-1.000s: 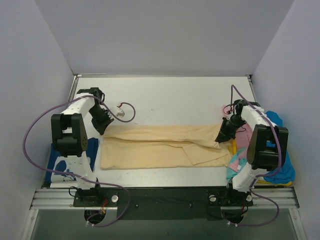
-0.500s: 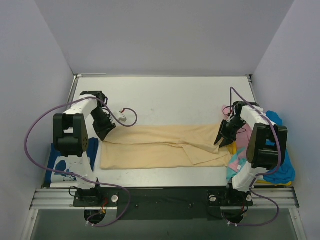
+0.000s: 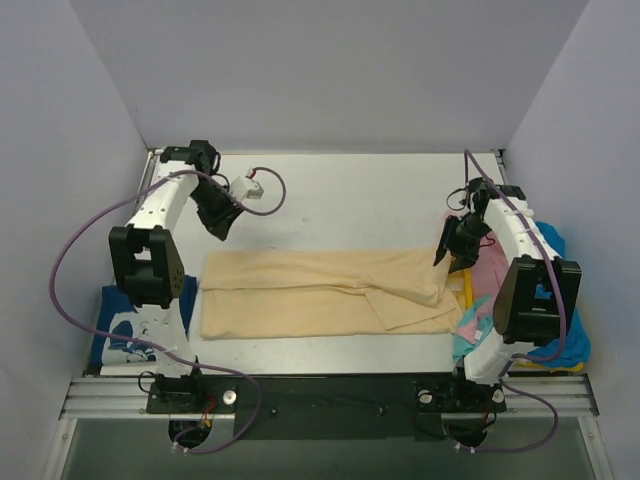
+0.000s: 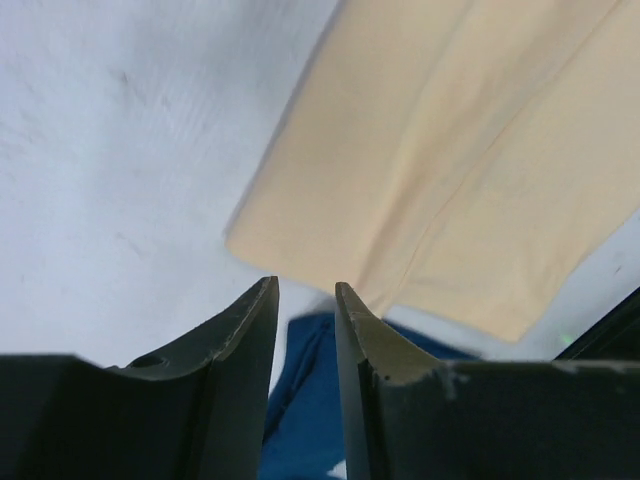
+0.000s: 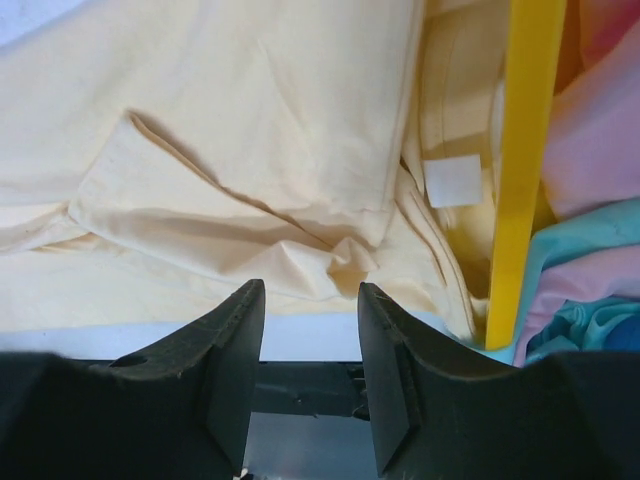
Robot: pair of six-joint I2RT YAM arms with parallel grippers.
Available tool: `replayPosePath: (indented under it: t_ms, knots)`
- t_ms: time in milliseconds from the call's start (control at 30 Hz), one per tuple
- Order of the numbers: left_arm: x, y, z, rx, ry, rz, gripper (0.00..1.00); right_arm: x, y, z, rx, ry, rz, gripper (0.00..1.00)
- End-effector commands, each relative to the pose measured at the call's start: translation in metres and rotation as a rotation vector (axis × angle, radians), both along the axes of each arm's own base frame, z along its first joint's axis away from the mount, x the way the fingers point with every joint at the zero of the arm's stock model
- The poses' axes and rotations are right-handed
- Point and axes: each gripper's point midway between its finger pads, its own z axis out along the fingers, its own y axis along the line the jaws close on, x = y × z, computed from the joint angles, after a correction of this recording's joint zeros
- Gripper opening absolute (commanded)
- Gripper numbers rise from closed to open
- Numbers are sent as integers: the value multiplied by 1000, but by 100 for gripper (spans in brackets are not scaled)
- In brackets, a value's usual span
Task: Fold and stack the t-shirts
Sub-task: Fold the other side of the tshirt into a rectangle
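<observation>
The tan t-shirt (image 3: pixel 310 290) lay flat across the middle of the table (image 3: pixel 340 190), folded lengthwise into a long band running from the left side to the right. Its far long edge was doubled over toward the near one, a sleeve lay as a slanted flap right of centre, and soft creases gathered at the right end, where a small white label (image 5: pixel 452 180) showed at the neck. The left pincer (image 4: pixel 305 300) hung above the table just beyond the band's left end, its fingers apart with nothing between them. The right pincer (image 5: pixel 310 295) hovered over the band's right end, also parted and holding nothing. A navy t-shirt (image 3: pixel 112 335) with white print lay at the near left, beside the left arm's base. At the right edge a yellow bar (image 3: pixel 466 288) touched the tan cloth. Heaped just beyond it were a pink t-shirt (image 3: pixel 490 265), a teal t-shirt (image 3: pixel 470 330) and a blue t-shirt (image 3: pixel 565 340). Whether the bar was the rim of a bin could not be told.
</observation>
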Motion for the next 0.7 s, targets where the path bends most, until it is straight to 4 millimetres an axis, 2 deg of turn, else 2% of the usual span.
replayPosePath:
  t_ms: [0, 67, 100, 133, 233, 333, 433, 533, 667]
  knots:
    - [6, -91, 26, -252, 19, 25, 39, 12, 5, -7, -31, 33, 40, 38]
    - [9, -117, 31, -311, 14, 21, 39, 22, 12, -7, -38, 27, 76, 38]
    - [14, -121, 26, -314, 1, 37, 39, 24, 11, -10, -50, 30, 97, 38]
    - [15, -125, 22, -303, -6, 37, 39, 26, 22, -9, -74, 21, 153, 38]
    - [37, -108, -5, -210, -73, 138, 40, 28, 17, -19, -150, 46, 196, 41]
    - [52, -83, -28, -119, -108, 189, 45, 42, 9, -30, -187, 42, 180, 45]
    - [68, -56, -49, -3, -163, 219, 50, 52, 15, -48, -172, 76, 218, 46]
    - [69, -44, -67, 49, -151, 218, 51, 63, 21, -69, -152, 112, 240, 46]
    - [58, -39, -81, 70, -114, 221, 51, 82, 39, -76, -106, 68, 301, 46]
